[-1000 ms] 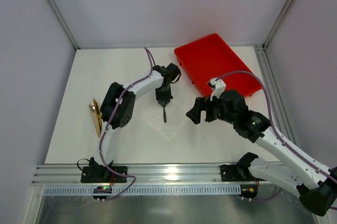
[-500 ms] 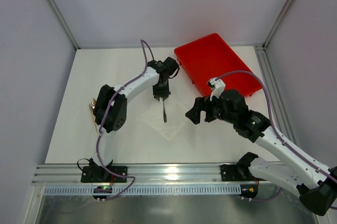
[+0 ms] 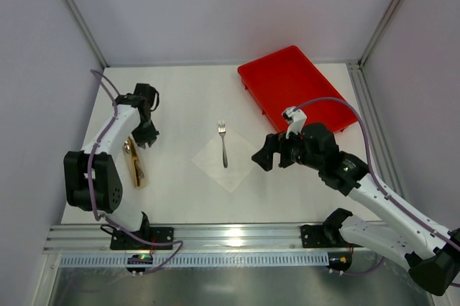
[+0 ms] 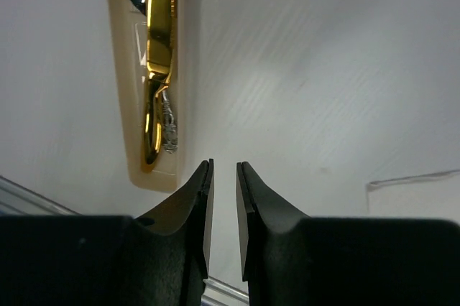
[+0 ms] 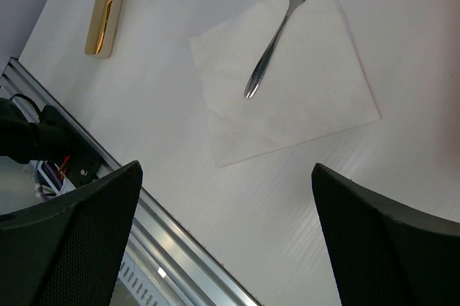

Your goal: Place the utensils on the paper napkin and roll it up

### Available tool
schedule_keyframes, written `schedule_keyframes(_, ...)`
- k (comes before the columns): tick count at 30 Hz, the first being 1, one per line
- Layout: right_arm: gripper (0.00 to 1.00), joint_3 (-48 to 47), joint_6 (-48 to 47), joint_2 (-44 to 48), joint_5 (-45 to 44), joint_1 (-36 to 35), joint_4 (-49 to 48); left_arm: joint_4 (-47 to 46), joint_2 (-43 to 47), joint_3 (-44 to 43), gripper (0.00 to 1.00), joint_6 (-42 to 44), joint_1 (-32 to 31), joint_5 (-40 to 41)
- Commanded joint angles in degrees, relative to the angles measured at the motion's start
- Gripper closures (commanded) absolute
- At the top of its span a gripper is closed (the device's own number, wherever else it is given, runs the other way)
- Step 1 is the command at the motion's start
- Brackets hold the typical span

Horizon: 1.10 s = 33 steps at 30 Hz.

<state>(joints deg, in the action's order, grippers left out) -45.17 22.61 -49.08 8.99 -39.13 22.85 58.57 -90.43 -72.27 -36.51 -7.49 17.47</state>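
Top external view: fork (image 3: 223, 144) lies on the paper napkin (image 3: 225, 161). Left gripper (image 3: 146, 136) hovers nearly closed and empty beside the golden utensils (image 4: 159, 62). Right gripper (image 3: 264, 156) is wide apart, idle. Judged step: fetching the next utensil; opening and descending are required.

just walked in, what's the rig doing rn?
Setting cutlery on a napkin to roll it up. One fork already lies on the paper napkin, tines past its far corner. The left gripper, nearly shut and holding nothing, is at the table's left side beside the gold utensils, likely its next pick. The right gripper hangs open and empty just right of the napkin. The red tray is untouched.
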Motion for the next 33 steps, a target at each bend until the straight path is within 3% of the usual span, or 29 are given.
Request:
schedule_keyframes(1,0.00,-0.27,-0.81,0.92,0.94,0.20,-2.37,-1.26,2.89,2.82,0.76,4.51,3.61,1.24)
schedule_keyframes(10,0.00,0.26,-1.43,1.36,0.24,0.20,-2.37,-4.16,3.95,9.25,0.73,6.63,7.22,3.62)
schedule_keyframes(19,0.00,0.26,-1.69,1.88,-0.03,0.20,-1.93,-11.10,2.37,14.79,0.70,10.67,12.23,0.98)
schedule_keyframes(33,0.00,0.43,-1.69,1.09,-0.38,0.20,-2.28,-14.27,-1.94,14.17,0.65,13.40,15.92,-2.71)
